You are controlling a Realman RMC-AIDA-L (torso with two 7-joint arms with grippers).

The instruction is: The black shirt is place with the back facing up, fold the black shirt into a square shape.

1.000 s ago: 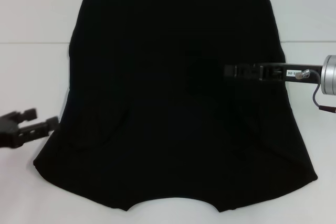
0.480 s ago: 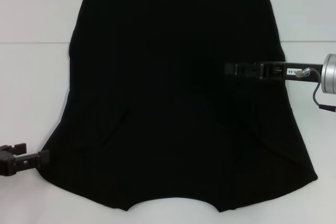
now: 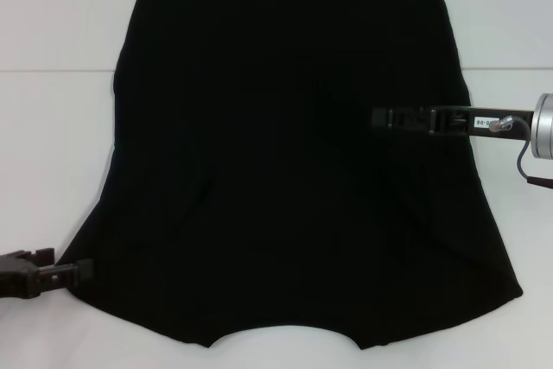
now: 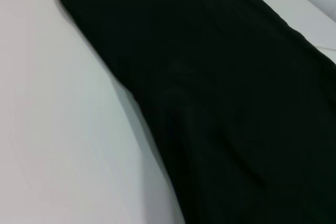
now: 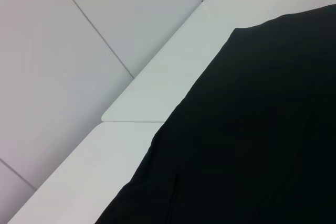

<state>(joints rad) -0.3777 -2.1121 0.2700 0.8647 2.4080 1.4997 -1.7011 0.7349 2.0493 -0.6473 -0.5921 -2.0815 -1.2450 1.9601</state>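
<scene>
The black shirt (image 3: 285, 153) lies flat on the white table (image 3: 52, 127), filling most of the space between the two arms, and no print shows, so the back side seems to be up. The left gripper (image 3: 76, 272) is low at the near left corner of the shirt, and its fingertips are just at the edge of the cloth. They are open, not yet closed on the hem; in the left wrist view only the dark fabric (image 4: 220, 103) and the bare table (image 4: 63, 129) are visible. The right gripper (image 3: 378, 117) reaches in from the right side and sits over the middle-right part of the shirt, seen edge-on as a thin bar, so its opening cannot be judged. I think the right arm is just waiting above the cloth while the left one takes the corner beside it, but this is only my guess. The fabric looks soft, matt and thin, with some shallow wrinkles near the right gripper; the outline is wider at the near edge, which has a curved cut in its middle.
</scene>
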